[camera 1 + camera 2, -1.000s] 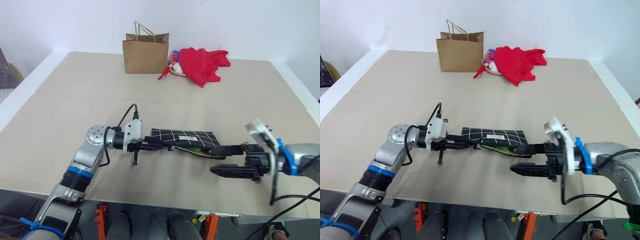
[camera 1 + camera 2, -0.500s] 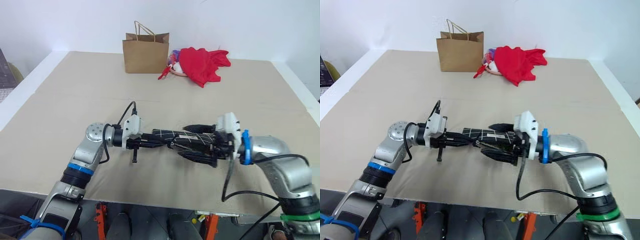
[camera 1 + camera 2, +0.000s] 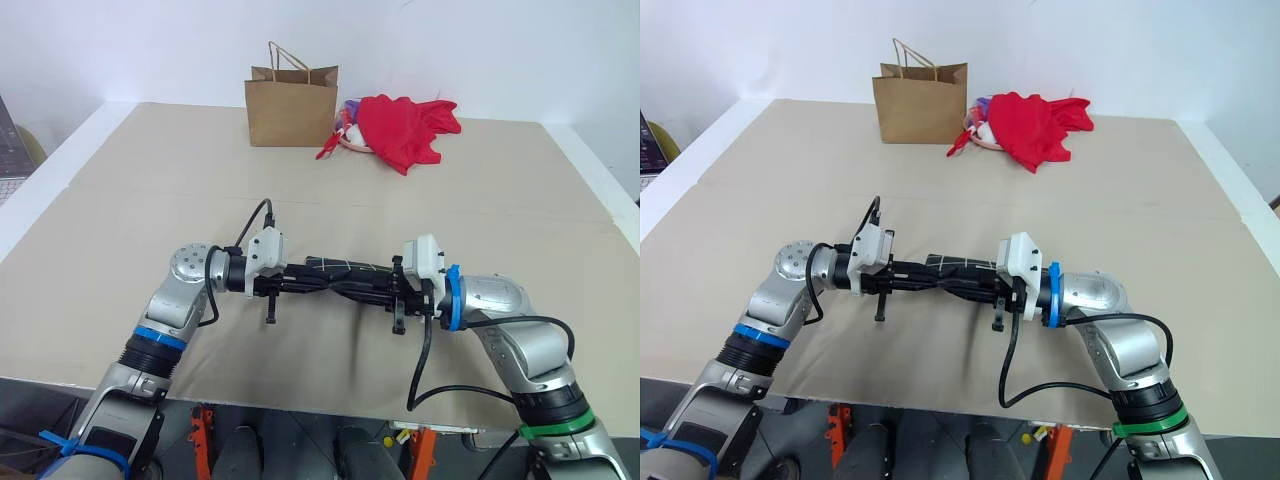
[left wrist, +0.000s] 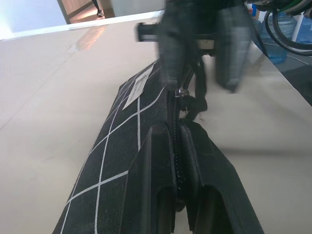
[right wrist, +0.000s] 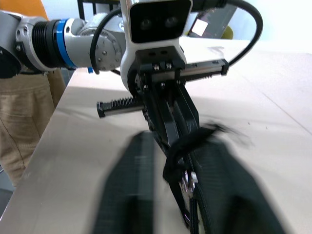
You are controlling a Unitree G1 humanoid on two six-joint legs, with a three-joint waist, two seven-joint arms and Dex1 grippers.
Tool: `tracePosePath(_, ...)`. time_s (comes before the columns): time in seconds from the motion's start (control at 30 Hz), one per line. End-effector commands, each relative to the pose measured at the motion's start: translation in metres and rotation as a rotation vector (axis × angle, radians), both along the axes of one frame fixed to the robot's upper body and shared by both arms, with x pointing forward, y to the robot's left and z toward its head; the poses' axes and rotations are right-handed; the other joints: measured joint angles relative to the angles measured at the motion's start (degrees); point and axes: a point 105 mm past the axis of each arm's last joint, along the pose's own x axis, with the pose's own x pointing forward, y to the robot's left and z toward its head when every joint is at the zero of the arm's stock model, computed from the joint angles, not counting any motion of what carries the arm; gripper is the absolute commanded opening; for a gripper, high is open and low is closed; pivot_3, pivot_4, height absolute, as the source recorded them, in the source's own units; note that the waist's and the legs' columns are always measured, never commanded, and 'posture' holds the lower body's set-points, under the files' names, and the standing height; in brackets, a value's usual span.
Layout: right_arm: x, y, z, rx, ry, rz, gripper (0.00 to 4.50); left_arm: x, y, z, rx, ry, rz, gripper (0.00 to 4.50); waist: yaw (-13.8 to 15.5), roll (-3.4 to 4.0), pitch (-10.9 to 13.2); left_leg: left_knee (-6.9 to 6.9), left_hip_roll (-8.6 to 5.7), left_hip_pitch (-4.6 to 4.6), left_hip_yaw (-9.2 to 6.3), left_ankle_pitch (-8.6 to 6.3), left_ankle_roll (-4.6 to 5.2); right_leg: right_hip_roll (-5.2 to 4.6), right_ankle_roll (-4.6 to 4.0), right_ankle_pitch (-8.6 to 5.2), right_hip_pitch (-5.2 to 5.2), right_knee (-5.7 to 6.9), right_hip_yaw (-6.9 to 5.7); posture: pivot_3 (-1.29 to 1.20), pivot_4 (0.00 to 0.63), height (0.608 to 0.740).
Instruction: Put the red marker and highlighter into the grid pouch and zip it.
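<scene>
The grid pouch (image 3: pixel 338 272) is being held just above the table (image 3: pixel 120 210), near the middle of its front half, stretched lengthwise between the two arms and standing on its long edge with the zipper line facing upward. The left claw (image 3: pixel 300 282) is reaching in level from the robot's left and is clamping one end of the pouch, its two black fingers (image 4: pixel 156 170) pressed together on either side of the zipper seam. The right claw (image 3: pixel 372 290) is coming in level from the opposite side, and its fingers are closing narrowly at the zipper pull, right by the left claw's fingertips; in the right wrist view the dark fingers (image 5: pixel 124 195) are flanking the fabric, and the black zipper pull (image 5: pixel 187 178) with its small metal ring is lying just between them, though whether the pull itself is pinched is hard to tell. The white label (image 4: pixel 137 91) is showing on the pouch's gridded side. The red marker and the highlighter are not to be made out; the pouch's mouth is looking closed along the part that is visible. At the far edge of the table, a brown paper bag (image 3: pixel 292 105) is standing upright, and a red cloth heap (image 3: pixel 405 128) is lying just beside it toward the right.
</scene>
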Motion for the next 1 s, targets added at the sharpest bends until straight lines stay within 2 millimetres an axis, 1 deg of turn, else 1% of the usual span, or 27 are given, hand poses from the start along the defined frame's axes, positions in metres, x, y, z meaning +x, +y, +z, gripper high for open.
tracePosePath(0.03,-0.002,0.004,0.010,0.015,-0.055,0.027,0.09,-0.004,-0.001,0.011,-0.024,-0.044,-0.008,0.00,0.00,0.00,0.00,0.00,0.00,0.00,0.00,0.00,0.00,0.00,-0.01,0.00,0.00,0.00,0.00,0.00,0.150,0.740)
tracePosePath(0.23,-0.005,0.004,0.016,0.016,-0.075,0.040,0.09,-0.004,0.002,0.008,-0.012,-0.042,-0.007,0.00,0.00,0.00,0.00,-0.01,0.00,0.00,-0.04,0.00,0.00,0.00,-0.01,0.00,0.00,0.00,-0.03,0.00,0.150,0.740)
tracePosePath(0.33,-0.011,-0.018,0.027,0.023,-0.091,0.026,0.09,-0.003,0.006,0.006,0.001,-0.042,0.001,0.00,0.01,0.01,0.00,0.00,0.00,0.00,-0.05,0.00,0.00,0.00,-0.01,-0.01,0.01,0.00,-0.03,0.00,0.150,0.740)
tracePosePath(0.47,-0.013,-0.057,0.032,-0.016,-0.096,-0.059,0.09,-0.001,0.011,0.005,0.014,-0.050,0.012,0.00,0.42,0.00,0.00,-0.01,-0.01,-0.02,-0.06,0.00,0.00,-0.02,-0.02,-0.01,0.04,-0.01,-0.06,0.00,0.150,0.740)
tracePosePath(0.57,-0.015,-0.086,0.027,-0.076,-0.080,-0.133,0.09,0.001,0.015,0.005,0.022,-0.060,0.022,0.00,0.49,0.01,0.00,-0.01,-0.01,0.00,-0.07,0.00,0.00,-0.01,-0.03,-0.02,0.03,0.00,-0.06,0.00,0.150,0.740)
tracePosePath(0.6,-0.016,-0.100,0.024,-0.110,-0.073,-0.167,0.09,0.002,0.017,0.004,0.026,-0.063,0.025,0.00,0.52,0.00,0.01,-0.01,-0.02,0.00,-0.07,0.00,0.00,-0.01,-0.03,-0.03,0.04,0.00,-0.06,0.00,0.150,0.740)
tracePosePath(0.67,-0.019,-0.119,0.021,-0.145,-0.057,-0.212,0.09,0.002,0.019,0.003,0.032,-0.066,0.027,0.00,0.36,0.00,0.00,-0.01,-0.02,0.01,-0.06,0.00,0.00,-0.02,-0.03,-0.03,0.04,-0.01,-0.06,0.00,0.150,0.740)
tracePosePath(0.77,-0.022,-0.136,0.019,-0.165,-0.031,-0.255,0.09,0.002,0.021,0.002,0.036,-0.067,0.025,0.00,0.14,0.01,0.00,0.02,-0.01,0.05,-0.06,0.00,0.01,-0.01,-0.03,-0.01,0.06,0.01,-0.05,0.00,0.150,0.740)
tracePosePath(0.83,-0.024,-0.156,0.013,-0.207,-0.016,-0.306,0.09,0.002,0.023,0.001,0.043,-0.067,0.021,0.00,0.14,0.01,0.00,0.02,-0.01,0.06,-0.06,0.00,0.01,-0.01,-0.03,-0.01,0.08,0.01,-0.05,0.00,0.150,0.740)
tracePosePath(0.87,-0.026,-0.162,0.011,-0.216,-0.015,-0.319,0.09,0.002,0.023,0.001,0.046,-0.067,0.020,0.00,0.15,0.01,0.00,0.04,-0.01,0.05,-0.06,0.00,0.01,-0.01,-0.02,-0.01,0.08,0.01,-0.06,0.00,0.150,0.740)
tracePosePath(0.93,-0.027,-0.157,0.014,-0.160,-0.006,-0.335,0.09,0.002,0.024,0.000,0.057,-0.071,0.016,0.00,0.17,0.00,0.00,0.05,-0.02,0.05,-0.06,0.00,0.01,-0.01,-0.01,-0.02,0.11,0.01,-0.06,0.00,0.150,0.740)
tracePosePath(1.0,-0.027,-0.158,0.012,-0.168,-0.002,-0.339,0.09,0.002,0.024,0.000,0.060,-0.070,0.010,0.00,-0.01,0.02,0.00,0.04,-0.03,0.04,-0.07,0.00,0.01,-0.01,0.00,-0.03,0.11,0.00,-0.06,0.00,0.150,0.740)
